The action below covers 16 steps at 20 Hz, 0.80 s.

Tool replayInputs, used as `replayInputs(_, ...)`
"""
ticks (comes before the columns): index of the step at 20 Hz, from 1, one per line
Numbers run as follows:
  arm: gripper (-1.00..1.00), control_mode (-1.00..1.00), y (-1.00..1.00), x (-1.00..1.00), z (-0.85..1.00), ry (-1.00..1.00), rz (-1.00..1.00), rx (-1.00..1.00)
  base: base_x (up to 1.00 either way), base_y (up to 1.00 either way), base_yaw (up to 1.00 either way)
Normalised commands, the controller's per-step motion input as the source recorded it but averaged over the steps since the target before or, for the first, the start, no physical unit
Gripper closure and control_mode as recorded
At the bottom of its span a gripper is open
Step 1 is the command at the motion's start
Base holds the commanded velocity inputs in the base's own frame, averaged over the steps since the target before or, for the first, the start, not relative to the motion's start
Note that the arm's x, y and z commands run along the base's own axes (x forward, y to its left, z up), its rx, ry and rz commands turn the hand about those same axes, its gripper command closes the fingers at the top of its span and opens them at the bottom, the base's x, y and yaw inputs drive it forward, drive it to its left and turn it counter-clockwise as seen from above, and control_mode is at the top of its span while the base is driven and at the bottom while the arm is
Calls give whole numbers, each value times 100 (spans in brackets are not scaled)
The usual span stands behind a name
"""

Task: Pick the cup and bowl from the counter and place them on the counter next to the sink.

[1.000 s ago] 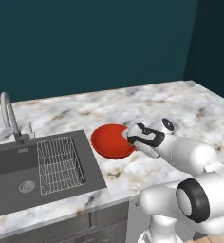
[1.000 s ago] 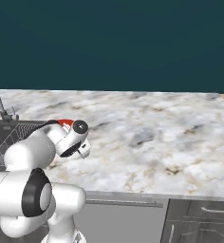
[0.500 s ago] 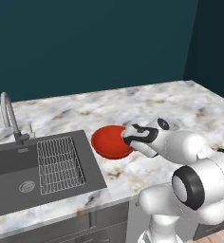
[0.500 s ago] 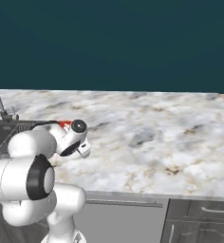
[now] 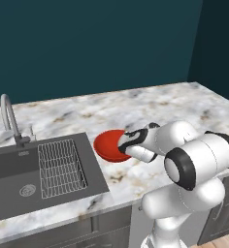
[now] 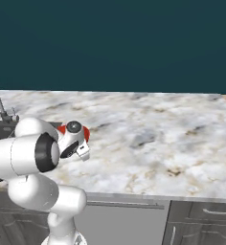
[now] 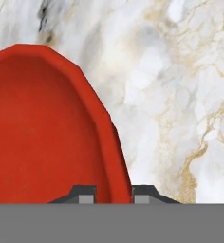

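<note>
The red bowl (image 5: 108,145) sits low over the marble counter (image 5: 184,104), just right of the sink (image 5: 19,167). I cannot tell whether it rests on the stone. My gripper (image 5: 122,145) is shut on the bowl's right rim. In the hand view the rim of the bowl (image 7: 47,128) runs down between my two fingertips, so my gripper (image 7: 115,194) has one tip inside and one outside. From the right base view, slivers of the bowl (image 6: 86,133) show behind my wrist. The cup is out of view.
A curved silver faucet (image 5: 8,116) stands behind the sink, and a wire rack (image 5: 60,167) lies in its right half. Bare marble (image 6: 158,139) stretches to the right of the arm. Grey drawers (image 6: 201,217) run under the counter's front edge.
The bowl has stayed in place by the sink with my gripper still on its rim. My arm's elbow has swung round in front of the cameras.
</note>
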Motion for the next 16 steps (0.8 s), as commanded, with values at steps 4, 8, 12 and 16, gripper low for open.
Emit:
replayInputs(4, 100, -100, 3, -5, -25, 0, 0, 0, 0, 0, 0)
replayInputs(8, -100, -100, 2, -1, 0, 0, 0, 0, 0, 0, 0)
replayInputs(12, -100, -100, 0, 0, 0, 0, 0, 0, 0, 0, 0)
replayInputs(16, -100, -100, 0, -3, 4, -2, 0, 0, 0, 0, 0)
